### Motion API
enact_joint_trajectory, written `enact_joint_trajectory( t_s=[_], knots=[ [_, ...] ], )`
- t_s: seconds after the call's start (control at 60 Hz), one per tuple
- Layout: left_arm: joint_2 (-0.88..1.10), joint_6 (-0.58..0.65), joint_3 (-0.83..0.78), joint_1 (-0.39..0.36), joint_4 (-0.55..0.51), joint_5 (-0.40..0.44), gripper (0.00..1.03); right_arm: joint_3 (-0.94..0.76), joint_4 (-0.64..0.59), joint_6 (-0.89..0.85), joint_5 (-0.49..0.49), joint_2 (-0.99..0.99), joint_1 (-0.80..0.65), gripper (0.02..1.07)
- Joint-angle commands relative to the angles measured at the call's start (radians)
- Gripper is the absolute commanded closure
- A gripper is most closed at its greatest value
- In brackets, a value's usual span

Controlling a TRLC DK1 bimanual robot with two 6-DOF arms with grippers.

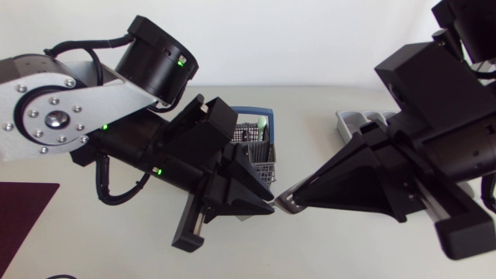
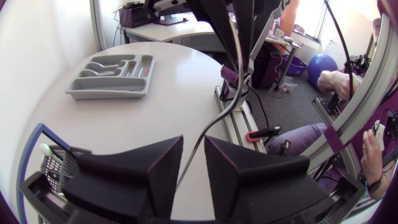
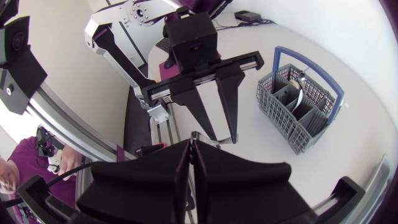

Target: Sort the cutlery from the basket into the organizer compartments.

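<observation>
Above the table's middle, my right gripper (image 1: 293,203) is shut on a silver piece of cutlery (image 1: 284,201); only its short end shows past the tips. My left gripper (image 1: 270,204) meets it head-on. In the left wrist view the cutlery (image 2: 214,121) runs edge-on as a thin strip down into the gap of my left gripper (image 2: 194,155), with space on both sides. In the right wrist view my right gripper (image 3: 190,149) is pressed together and the left gripper (image 3: 222,138) is just ahead, fingers apart. I cannot tell what kind of cutlery it is.
The grey basket (image 1: 262,147) with a blue handle stands behind the left gripper and still holds several pieces (image 3: 300,93). The grey organizer (image 1: 363,122) lies at the back right, partly under my right arm. A maroon mat (image 1: 23,208) is at the front left.
</observation>
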Motion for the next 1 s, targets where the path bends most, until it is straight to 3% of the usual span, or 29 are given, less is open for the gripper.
enact_joint_trajectory(
  t_s=[0.0,0.083,0.367,0.45,0.567,0.683,0.833,0.983],
  knots=[
    [-0.02,0.025,0.031,-0.001,-0.013,0.018,0.88,0.021,0.01,0.02,-0.016,-0.009,0.009,1.01],
    [-0.02,0.025,0.035,-0.001,-0.018,0.022,1.0,0.024,0.01,0.02,-0.017,-0.009,0.009,1.01],
    [-0.017,0.005,0.05,0.009,-0.019,0.024,1.0,0.015,0.021,0.02,-0.017,-0.011,-0.003,0.99],
    [-0.017,-0.019,0.07,0.022,-0.018,0.03,1.0,0.013,0.038,0.026,-0.017,-0.024,-0.028,0.87],
    [-0.01,-0.056,0.093,0.045,-0.018,0.051,1.0,0.01,0.06,0.031,-0.002,-0.047,-0.048,0.57],
    [-0.009,-0.116,0.11,0.079,0.02,0.068,1.0,-0.005,0.087,0.031,0.04,-0.086,-0.064,0.39],
    [0.002,-0.168,0.129,0.124,0.056,0.1,1.0,-0.056,0.136,0.039,0.076,-0.127,-0.08,0.35],
    [0.01,-0.165,0.115,0.107,0.066,0.1,1.0,-0.064,0.158,0.045,0.078,-0.139,-0.094,0.34]
  ],
)
